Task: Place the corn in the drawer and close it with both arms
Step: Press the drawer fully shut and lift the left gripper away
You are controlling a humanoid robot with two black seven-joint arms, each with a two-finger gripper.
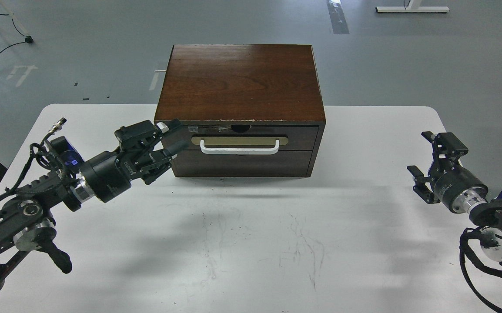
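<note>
So the right black gripper (425, 167) hangs fingers spread, well right of the dark-brown wooden cabinet (240, 82) on the white bench (251, 243). Left black gripper (170, 148) sits at the cabinet's front left corner, fingers spread, in the air in front of the shut white-handled drawer (251, 138). Yellow corn isn't visible.

White table (242, 243) carries a dark wooden cabinet (240, 82).

- Black jointed left arm (20, 213) with looped black cables and a silver wrist ring
- Black right arm (501, 221), silver ring, blue light
- Black-fingered left pincer (164, 148) with white lettering
</note>
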